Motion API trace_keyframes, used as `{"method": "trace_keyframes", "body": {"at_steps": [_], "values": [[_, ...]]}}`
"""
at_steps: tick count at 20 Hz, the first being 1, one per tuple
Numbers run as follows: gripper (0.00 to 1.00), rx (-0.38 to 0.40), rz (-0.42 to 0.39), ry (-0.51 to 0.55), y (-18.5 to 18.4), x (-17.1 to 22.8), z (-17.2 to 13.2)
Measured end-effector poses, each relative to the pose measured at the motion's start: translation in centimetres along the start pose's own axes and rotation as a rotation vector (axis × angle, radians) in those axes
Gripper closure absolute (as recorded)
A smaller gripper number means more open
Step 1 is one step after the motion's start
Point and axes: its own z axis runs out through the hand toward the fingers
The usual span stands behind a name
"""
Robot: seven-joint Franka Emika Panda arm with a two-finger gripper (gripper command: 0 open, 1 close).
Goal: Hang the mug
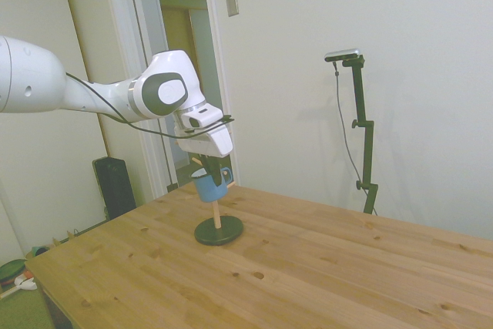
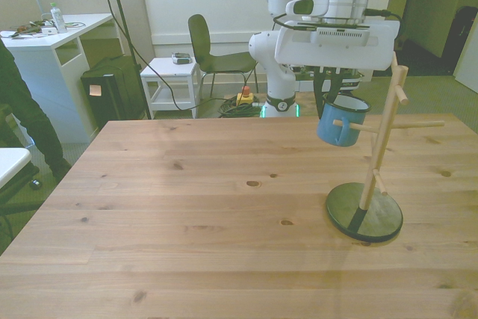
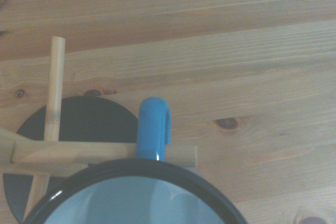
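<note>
Currently the gripper (image 2: 337, 93) pinches the mug (image 2: 340, 122) by its rim, carried tilted so the loop handle (image 3: 154, 128) lies over a peg (image 3: 105, 152) of the wooden rack (image 2: 373, 156); seemingly threaded, not released.

A pale wall (image 1: 370, 44) with a small switch plate (image 1: 232, 2) stands behind the wooden table (image 1: 308, 267), beside a white-framed doorway (image 1: 181, 52). In the front view, a dark chair (image 2: 213, 54), a small white side table (image 2: 170, 80) and a white desk (image 2: 52, 39) line the far wall.
</note>
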Motion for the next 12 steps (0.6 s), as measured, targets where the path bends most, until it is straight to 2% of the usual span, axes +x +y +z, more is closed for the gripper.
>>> {"method": "trace_keyframes", "body": {"at_steps": [12], "values": [[0.0, 0.004, 0.008, 0.004, 0.35, 0.33, -0.4]]}}
